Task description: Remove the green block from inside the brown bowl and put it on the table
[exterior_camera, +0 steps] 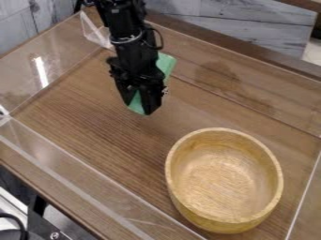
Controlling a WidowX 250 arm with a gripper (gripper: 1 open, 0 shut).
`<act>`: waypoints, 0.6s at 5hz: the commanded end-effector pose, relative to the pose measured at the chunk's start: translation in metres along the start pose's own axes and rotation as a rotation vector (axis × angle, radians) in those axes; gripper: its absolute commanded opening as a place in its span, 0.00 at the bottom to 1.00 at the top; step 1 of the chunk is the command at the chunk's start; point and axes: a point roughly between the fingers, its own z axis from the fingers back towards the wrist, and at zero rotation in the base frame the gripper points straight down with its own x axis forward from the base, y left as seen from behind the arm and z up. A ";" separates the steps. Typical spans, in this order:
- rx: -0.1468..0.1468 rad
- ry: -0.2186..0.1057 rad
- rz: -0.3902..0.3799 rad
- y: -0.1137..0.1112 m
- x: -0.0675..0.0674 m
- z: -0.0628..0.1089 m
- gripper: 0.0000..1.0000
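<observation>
One bench point(75, 117): brown wood-grain top with streaky planks, bordered by low clear plastic walls point(38, 70). One brown bowl point(226, 180): round, light tan wood, thick rim, grain visible inside; it sits on the bench at lower right of the view, upright, and its inside shows only bare wood. One robot arm point(119, 23), black, coming down from the top of the view, left of centre. One tool point(145, 105) at its lower end, pointing straight down, with its tips low over or at the bench surface; contact with the bench cannot be told from this view. One green block point(164, 64): bright green, mostly hidden behind the tool, only small patches showing at the tool's right side and by its fingertips. The tool's fingers are pressed together on the green block, pinching it. The block is outside the bowl, well apart from it, up and to the left of the rim. With so little of the block exposed, its long axis and its heading cannot be read.
</observation>
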 end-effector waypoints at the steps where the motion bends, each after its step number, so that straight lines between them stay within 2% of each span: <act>1: 0.022 -0.041 0.002 0.006 0.010 0.014 0.00; 3: 0.013 -0.022 0.008 0.006 0.010 0.014 0.00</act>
